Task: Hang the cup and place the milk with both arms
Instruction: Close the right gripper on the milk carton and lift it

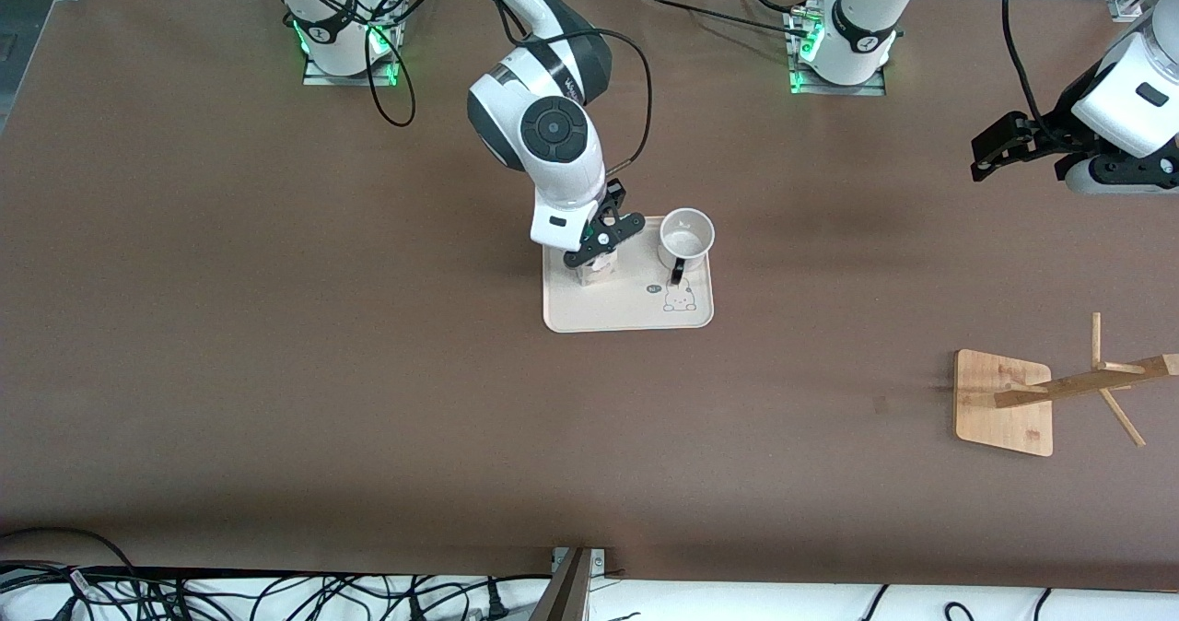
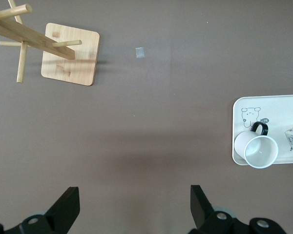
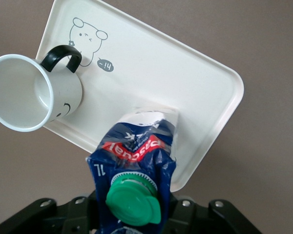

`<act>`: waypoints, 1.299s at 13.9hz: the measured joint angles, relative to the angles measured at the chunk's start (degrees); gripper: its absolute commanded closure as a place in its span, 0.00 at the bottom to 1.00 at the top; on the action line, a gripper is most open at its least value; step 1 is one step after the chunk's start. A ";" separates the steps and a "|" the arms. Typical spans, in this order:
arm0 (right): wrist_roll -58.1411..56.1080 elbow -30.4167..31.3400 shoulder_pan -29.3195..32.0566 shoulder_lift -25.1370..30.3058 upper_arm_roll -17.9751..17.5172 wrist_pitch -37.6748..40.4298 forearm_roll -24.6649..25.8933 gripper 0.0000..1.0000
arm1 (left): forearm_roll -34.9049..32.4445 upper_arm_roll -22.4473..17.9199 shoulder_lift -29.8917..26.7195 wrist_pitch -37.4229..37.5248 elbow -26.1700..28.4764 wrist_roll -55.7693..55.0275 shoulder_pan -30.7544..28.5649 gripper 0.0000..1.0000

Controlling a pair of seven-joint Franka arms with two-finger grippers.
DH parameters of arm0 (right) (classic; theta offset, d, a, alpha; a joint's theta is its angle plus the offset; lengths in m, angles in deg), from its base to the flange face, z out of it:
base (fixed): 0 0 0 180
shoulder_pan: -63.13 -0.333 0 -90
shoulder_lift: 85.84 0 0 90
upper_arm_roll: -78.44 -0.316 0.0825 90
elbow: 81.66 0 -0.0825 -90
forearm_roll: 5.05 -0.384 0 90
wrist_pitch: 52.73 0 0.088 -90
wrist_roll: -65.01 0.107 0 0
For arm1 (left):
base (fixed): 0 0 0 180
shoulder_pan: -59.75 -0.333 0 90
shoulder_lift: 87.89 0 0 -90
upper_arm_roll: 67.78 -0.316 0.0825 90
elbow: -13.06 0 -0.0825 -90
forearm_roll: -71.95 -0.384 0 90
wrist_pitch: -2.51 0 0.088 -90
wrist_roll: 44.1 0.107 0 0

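Observation:
The milk [image 3: 136, 161], a dark blue carton with a green cap, stands on the cream tray [image 3: 185, 97] at the table's middle. My right gripper [image 1: 603, 239] is down over it and shut on its top, the carton filling the gap between the jaws [image 3: 134, 204]. The white cup [image 1: 686, 239] stands upright on the same tray beside the carton, toward the left arm's end, its black handle [image 3: 63, 56] turned toward the front camera. My left gripper [image 1: 999, 146] waits open and empty in the air at the left arm's end of the table [image 2: 135, 200].
A wooden cup rack [image 1: 1004, 404] with pegs stands toward the left arm's end, nearer the front camera than the tray [image 1: 626, 312]. A small grey mark [image 1: 880, 405] lies on the brown tabletop near it. Cables run along the front edge.

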 measured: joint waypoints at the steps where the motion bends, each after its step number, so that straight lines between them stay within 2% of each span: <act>1: -0.31 0.00 0.00 -0.15 0.00 -0.26 0.00 0.71 | 0.00 0.00 0.00 0.00 0.00 0.00 0.00 0.00; 10: -0.88 -0.11 0.17 -0.23 0.03 -0.43 0.00 0.71 | 0.00 0.00 0.00 0.00 0.00 0.00 0.00 0.00; 18: -0.94 -1.20 0.33 1.95 0.07 4.18 0.00 0.71 | 0.00 0.00 0.00 0.00 0.00 -0.01 0.00 0.00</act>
